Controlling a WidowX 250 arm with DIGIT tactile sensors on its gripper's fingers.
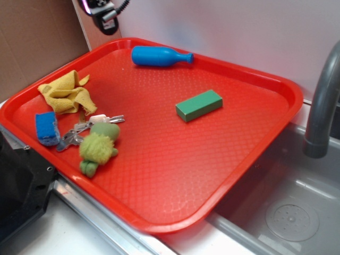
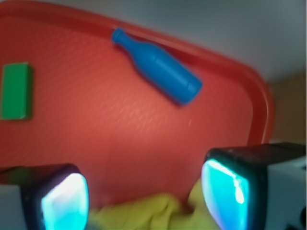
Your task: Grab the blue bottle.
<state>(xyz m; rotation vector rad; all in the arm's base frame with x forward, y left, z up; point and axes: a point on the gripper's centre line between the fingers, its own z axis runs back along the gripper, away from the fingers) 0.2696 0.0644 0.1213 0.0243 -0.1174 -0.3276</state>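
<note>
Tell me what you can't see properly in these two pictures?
- Gripper: the exterior view's top edge cuts off nearly all of it; the wrist view shows only the two spread fingers.
- Keys: partly hidden under the green plush toy; too small to count.
- Yellow cloth: cut off by the wrist view's bottom edge, blurred.
- Blue bottle: soft in the wrist view; any markings can't be made out.
- Faucet: its top leaves the exterior view.

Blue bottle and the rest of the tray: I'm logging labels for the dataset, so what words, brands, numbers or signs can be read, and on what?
None can be read.
Blue bottle: plain, no label showing.
Green block: plain.
Blue sponge: plain.
Keys: too small to tell any stamping.
Red tray: only a moulded texture, no text.
</note>
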